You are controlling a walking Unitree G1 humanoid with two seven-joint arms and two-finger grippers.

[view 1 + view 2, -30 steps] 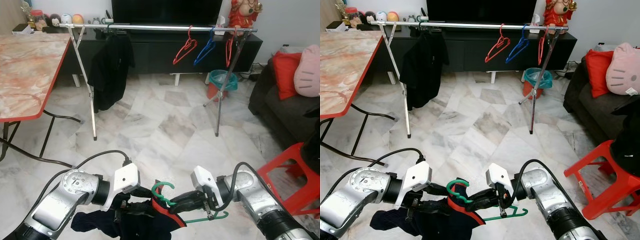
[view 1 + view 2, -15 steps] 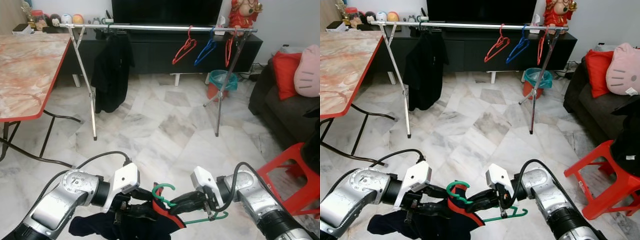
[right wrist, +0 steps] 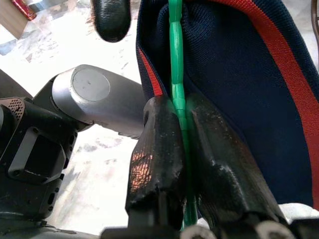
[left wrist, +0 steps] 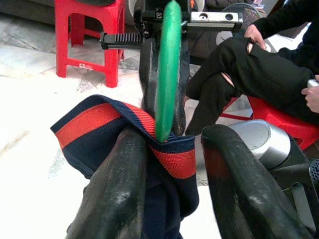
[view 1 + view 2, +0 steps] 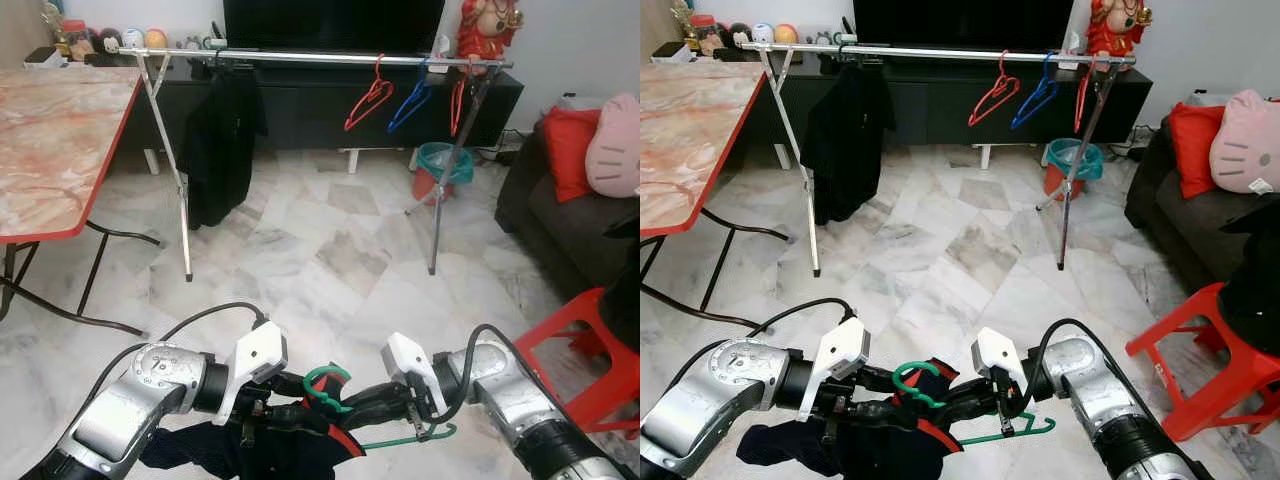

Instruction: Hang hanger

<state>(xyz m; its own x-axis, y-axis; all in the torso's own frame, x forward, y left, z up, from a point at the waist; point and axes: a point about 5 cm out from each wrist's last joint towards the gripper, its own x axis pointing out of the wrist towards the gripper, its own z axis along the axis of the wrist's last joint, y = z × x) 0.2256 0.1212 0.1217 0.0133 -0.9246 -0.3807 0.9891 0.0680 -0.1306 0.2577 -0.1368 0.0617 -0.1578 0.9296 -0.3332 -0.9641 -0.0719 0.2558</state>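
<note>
— What do you have at the right pincer (image 3: 182, 149)?

— My right wrist view shows both black fingers (image 3: 154, 149) pressed tight on the thin green hanger (image 3: 175, 74), with the navy garment (image 3: 234, 99) and its red stripe right behind it. From the head I see the hanger's hook (image 5: 325, 385) curling up between my two arms and its lower bar running under the right wrist.

— And the left pincer (image 4: 172, 164)?

— The left wrist view has one finger (image 4: 119, 189) buried in the garment's red-banded collar (image 4: 107, 117), the other standing clear beside it; whether it actually grips the cloth I can't tell. The head views just show the garment bunched low under the left arm.

— Anything the wrists pick up that the head misses?

— A seated person's dark trouser legs (image 4: 249, 69) near a red stool (image 4: 87, 35).

— Farther out?

— Across the marble floor (image 5: 330, 250) stands the clothes rail (image 5: 320, 58), carrying a black garment (image 5: 222, 140), two red hangers (image 5: 370, 98) and a blue one (image 5: 412, 100). A red-edged desk (image 5: 60, 140) is on my left, a sofa with a red cushion (image 5: 565, 145) on my right.
</note>
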